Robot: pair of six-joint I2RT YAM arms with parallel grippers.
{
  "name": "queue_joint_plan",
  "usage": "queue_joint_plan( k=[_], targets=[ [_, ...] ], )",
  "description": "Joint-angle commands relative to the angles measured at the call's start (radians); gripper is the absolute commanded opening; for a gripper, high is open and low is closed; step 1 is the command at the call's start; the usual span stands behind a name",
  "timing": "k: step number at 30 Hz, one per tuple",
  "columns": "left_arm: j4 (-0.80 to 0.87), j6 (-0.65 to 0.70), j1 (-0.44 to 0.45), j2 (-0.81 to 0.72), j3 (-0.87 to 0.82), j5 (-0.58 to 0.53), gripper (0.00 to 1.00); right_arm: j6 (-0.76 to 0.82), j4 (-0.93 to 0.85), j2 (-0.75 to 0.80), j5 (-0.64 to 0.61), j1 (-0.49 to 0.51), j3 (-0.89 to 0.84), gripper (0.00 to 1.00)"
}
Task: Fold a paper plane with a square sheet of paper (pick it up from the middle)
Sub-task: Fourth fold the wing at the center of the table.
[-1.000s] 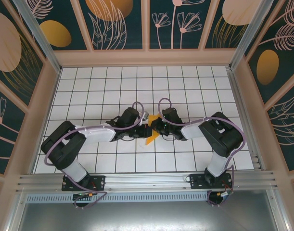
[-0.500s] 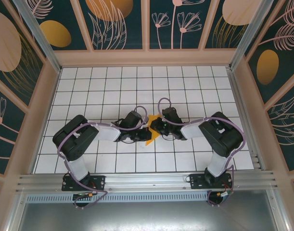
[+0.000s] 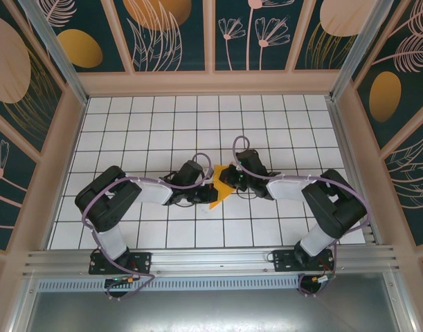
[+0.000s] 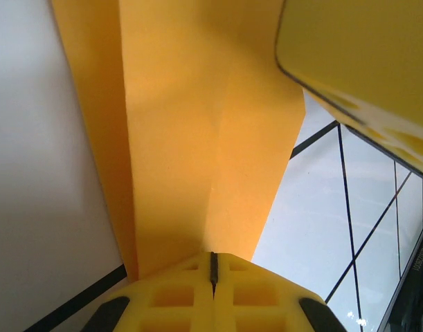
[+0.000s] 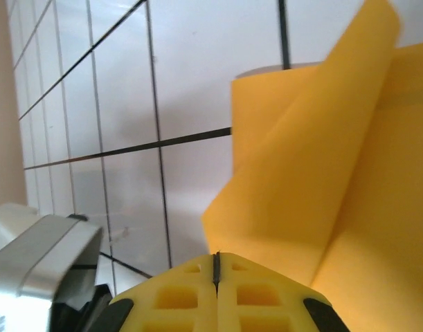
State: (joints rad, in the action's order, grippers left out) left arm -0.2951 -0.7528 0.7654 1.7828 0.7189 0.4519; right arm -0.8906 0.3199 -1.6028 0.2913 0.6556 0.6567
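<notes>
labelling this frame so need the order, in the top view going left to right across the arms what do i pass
left arm's elbow → left gripper → folded paper → right gripper → right arm's elbow

A white tiled table (image 3: 128, 124) bordered by dark floral wall panels (image 3: 169, 34) and an aluminium rail (image 3: 211, 259).

Orange-yellow paper (image 4: 197, 138), yellow fingers (image 4: 169, 297), white tabletop (image 3: 163, 124) with black grid lines, teal walls (image 3: 273, 55) with orange ovals (image 3: 79, 48)
</notes>
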Motion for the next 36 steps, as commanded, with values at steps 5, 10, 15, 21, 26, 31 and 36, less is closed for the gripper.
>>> queue_joint_plan(
  k=[5, 10, 15, 21, 26, 31, 36],
  targets=[
    [0.116, 0.020, 0.002, 0.047, -0.038, -0.041, 0.00, 0.000, 0.064, -0.070, 0.054, 0.021, -0.011, 0.00],
    [0.120, 0.022, 0.003, 0.047, -0.039, -0.042, 0.00, 0.002, 0.071, -0.144, 0.036, 0.015, -0.008, 0.00],
    [0.144, 0.035, 0.002, 0.041, -0.043, -0.052, 0.00, 0.036, 0.026, -0.178, -0.022, -0.014, 0.005, 0.00],
    [0.178, 0.059, 0.003, 0.038, -0.059, -0.082, 0.00, 0.067, 0.007, -0.191, -0.020, -0.086, 0.036, 0.02],
    [0.171, 0.059, 0.003, 0.041, -0.067, -0.078, 0.00, 0.100, -0.010, -0.225, -0.001, -0.156, 0.083, 0.02],
    [0.171, 0.059, 0.002, 0.035, -0.073, -0.079, 0.00, 0.128, -0.032, -0.248, 0.000, -0.224, 0.120, 0.03],
    [0.171, 0.058, 0.002, 0.030, -0.077, -0.079, 0.00, 0.156, -0.051, -0.289, 0.022, -0.276, 0.171, 0.03]
  ],
)
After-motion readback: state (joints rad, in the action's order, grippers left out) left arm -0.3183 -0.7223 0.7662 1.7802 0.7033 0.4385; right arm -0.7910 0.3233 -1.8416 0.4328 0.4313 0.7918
